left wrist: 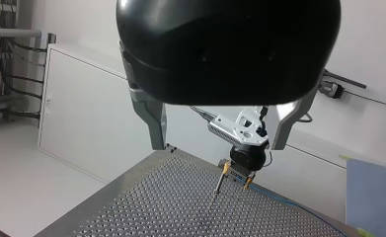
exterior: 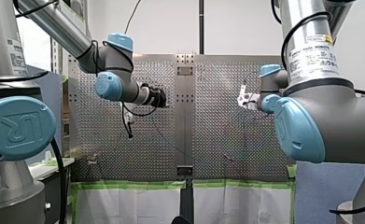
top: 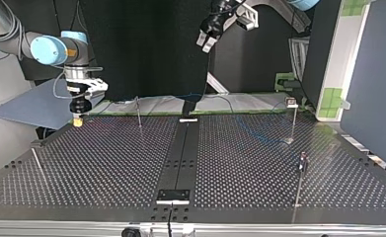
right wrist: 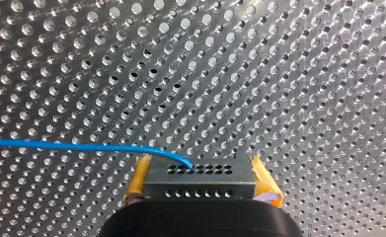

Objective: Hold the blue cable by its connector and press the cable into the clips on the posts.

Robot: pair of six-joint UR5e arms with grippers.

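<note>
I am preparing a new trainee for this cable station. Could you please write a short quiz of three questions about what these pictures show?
1. True or false: my left end effector is shut on the blue cable.
2. Multiple choice: what sits between the yellow pads of my right end effector? A) a post B) the connector C) nothing
3. Short answer: in the top view, which arm's end effector is closer to the table?

Key
1. False: it is open and holds nothing.
2. B, the connector, with the blue cable leaving it.
3. My right arm's; my left one hangs high above.
</note>
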